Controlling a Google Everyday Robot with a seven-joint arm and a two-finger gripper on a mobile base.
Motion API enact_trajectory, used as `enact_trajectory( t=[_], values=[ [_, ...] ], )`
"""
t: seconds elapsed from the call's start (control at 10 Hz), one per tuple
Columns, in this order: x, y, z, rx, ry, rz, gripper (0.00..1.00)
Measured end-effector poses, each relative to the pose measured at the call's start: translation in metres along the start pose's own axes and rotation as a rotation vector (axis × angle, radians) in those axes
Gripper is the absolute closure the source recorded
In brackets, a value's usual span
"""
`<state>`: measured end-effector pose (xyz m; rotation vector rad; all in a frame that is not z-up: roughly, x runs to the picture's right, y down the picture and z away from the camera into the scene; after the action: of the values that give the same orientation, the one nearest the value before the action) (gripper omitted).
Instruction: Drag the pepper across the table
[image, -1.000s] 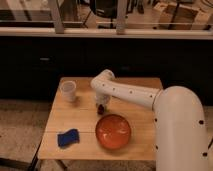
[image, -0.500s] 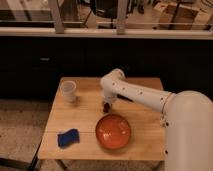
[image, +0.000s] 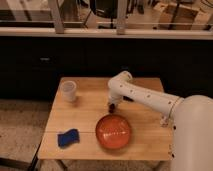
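Observation:
The table (image: 82, 114) has a light wooden plank top. My white arm reaches in from the right, and my gripper (image: 112, 103) points down at the tabletop near the middle, just behind the orange bowl. A small dark lump, which looks like the pepper (image: 112, 107), sits right at the gripper's tip, touching or nearly touching the wood. The arm's end hides most of it, so I cannot tell whether it is held.
An orange bowl (image: 114, 131) stands at the front centre, close to the gripper. A white cup (image: 69, 91) is at the back left. A blue sponge (image: 68, 137) lies at the front left. A dark wall and window rail run behind the table.
The gripper has slid to the right along the tabletop, from nearer the cup to just behind the bowl. The dark lump at its tip moved with it. The bowl, cup and sponge stayed put.

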<state>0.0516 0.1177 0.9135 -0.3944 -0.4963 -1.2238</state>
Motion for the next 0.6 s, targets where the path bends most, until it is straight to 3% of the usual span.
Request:
enact_trajectory(
  t=[0.6],
  values=[
    [-0.009,0.042,-0.006,-0.008,0.017,0.079,1.0]
  ],
)
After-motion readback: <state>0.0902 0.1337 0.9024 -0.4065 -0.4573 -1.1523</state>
